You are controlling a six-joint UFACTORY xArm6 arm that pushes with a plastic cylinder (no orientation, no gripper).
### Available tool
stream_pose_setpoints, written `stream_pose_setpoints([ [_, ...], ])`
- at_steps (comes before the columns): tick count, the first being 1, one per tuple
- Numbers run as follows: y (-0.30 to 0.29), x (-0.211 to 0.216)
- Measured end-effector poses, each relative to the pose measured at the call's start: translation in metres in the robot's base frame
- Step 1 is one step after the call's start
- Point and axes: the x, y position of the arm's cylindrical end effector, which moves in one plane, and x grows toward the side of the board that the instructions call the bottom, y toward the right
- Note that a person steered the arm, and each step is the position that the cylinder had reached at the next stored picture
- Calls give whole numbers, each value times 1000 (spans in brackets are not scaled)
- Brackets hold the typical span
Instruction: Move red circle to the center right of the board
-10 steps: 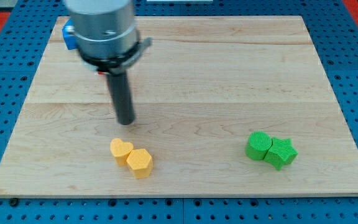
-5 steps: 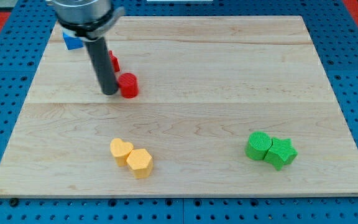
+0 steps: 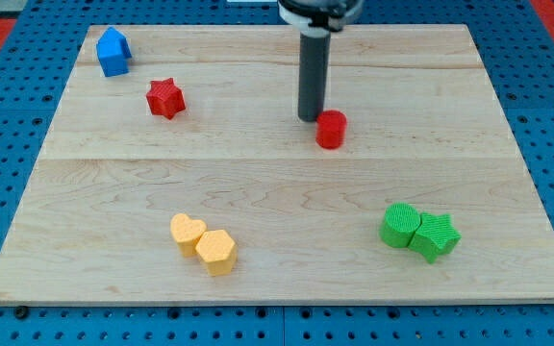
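**Blocks spread across the board**

My tip stands just left of the red circle, mid-board. Star and blue block lie top left. Heart touches hexagon, bottom left; green pair bottom right.

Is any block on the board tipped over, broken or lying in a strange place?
Nothing stands out. All blocks sit flat on the board and look whole. My tip is at the upper left edge of the red circle. The yellow pair and the green pair each touch.
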Motion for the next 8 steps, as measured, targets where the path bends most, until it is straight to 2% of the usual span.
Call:
stream_pose_setpoints([
  [1, 15, 18],
  [2, -9, 34],
  [4, 61, 38],
  [5, 54, 63],
  [6, 75, 66],
  [8, 131, 22],
])
